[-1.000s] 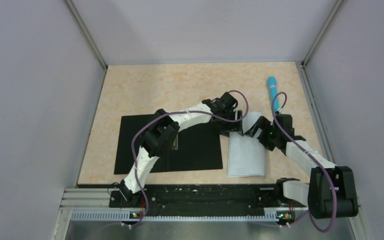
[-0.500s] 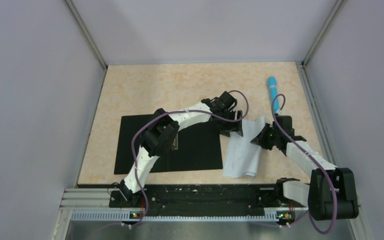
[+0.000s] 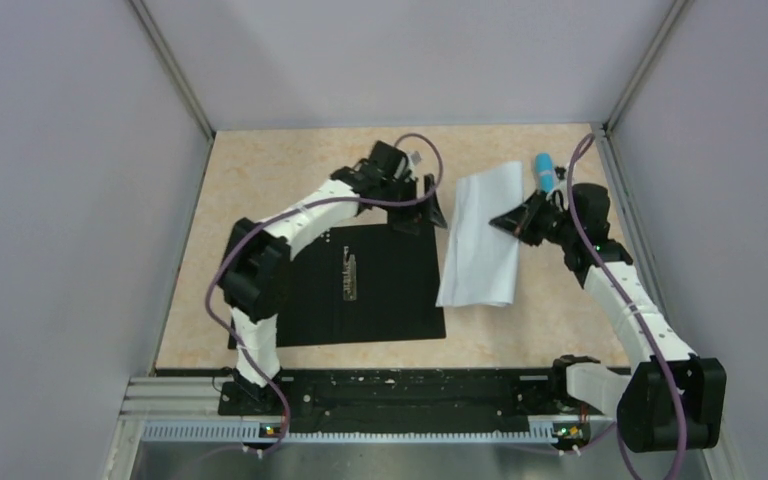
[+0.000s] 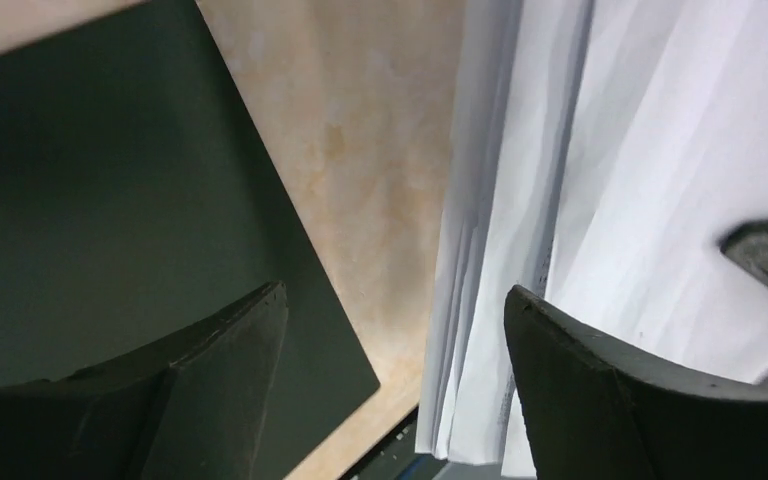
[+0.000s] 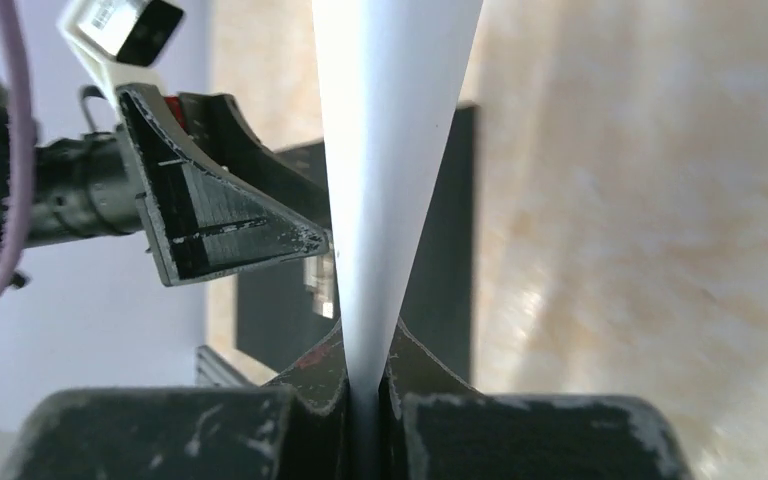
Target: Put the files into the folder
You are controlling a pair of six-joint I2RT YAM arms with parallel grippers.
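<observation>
Clamping files in right hand, left hand beside folder, pen behind

We record one tabletop: a beige surface with a mottled, marble-like pattern, matt and evenly lit, carrying only soft shadows. We count three plain walls of pale grey-lilac closing it in: a left wall, a back wall and a right wall. Two slanting metal frame posts, a left post and a right post, meet the table's far corners. Along the near edge we note a black mounting plate and, in front of it, a ribbed aluminium rail.
</observation>
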